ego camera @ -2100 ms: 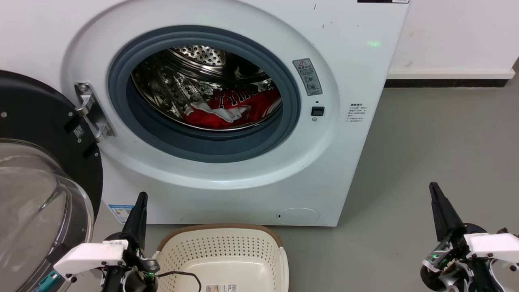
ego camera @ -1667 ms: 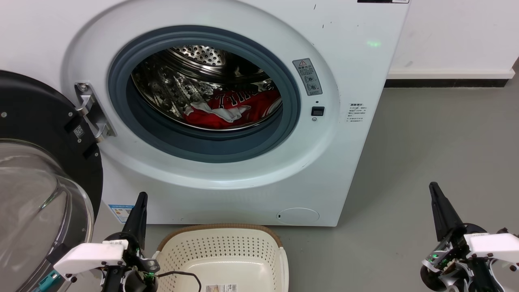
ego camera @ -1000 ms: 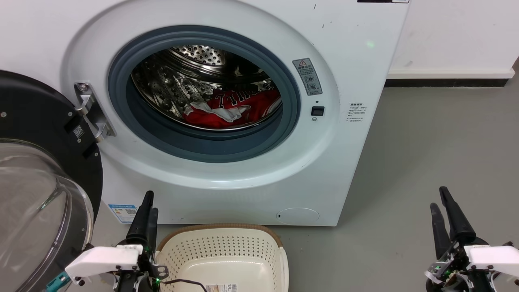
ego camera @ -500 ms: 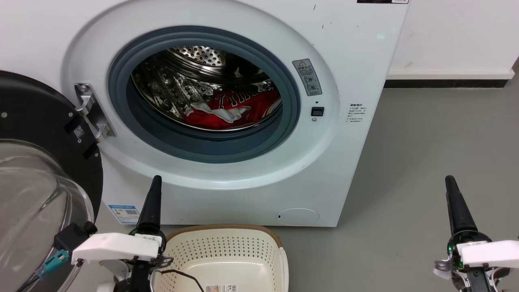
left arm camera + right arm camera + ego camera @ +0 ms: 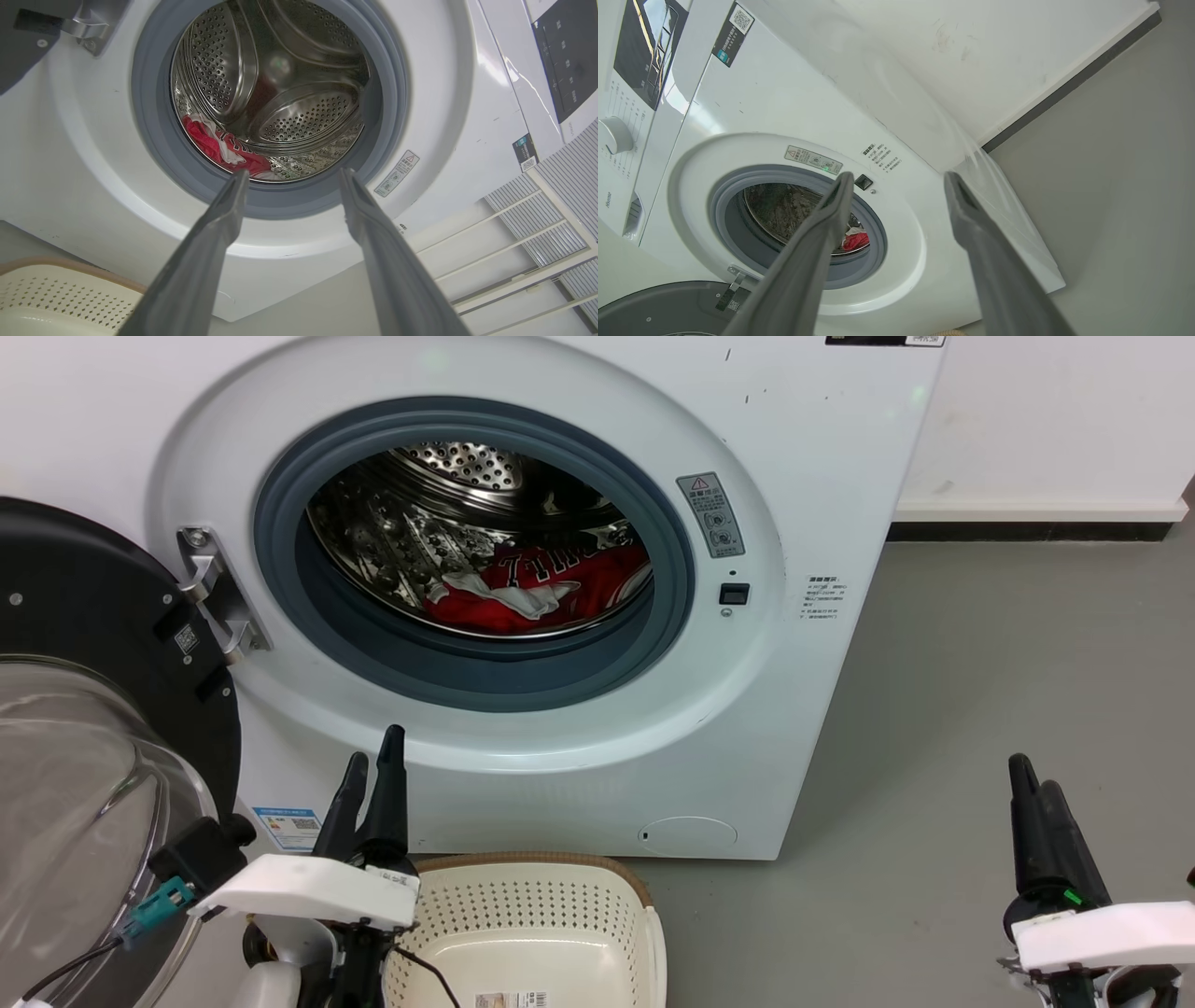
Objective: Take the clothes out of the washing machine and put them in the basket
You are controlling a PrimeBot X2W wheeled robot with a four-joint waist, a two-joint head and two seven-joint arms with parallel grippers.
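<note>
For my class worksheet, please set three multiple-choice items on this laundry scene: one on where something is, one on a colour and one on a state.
1. Where are the clothes?
A. on a chair
B. in the drum of the washer
C. on a table

2. What colour is the ring around the washer's opening?
A. grey
B. green
C. yellow

3. In what state is the washer's door?
A. shut
B. open
C. taken off

Answers:
1 B: the red fabric lies low in the steel drum, behind the ring.
2 A: the head view and the left wrist view both show the rubber ring as grey.
3 B: the door hangs on its hinge, swung aside to the left of the head view, so the opening is uncovered.
</note>
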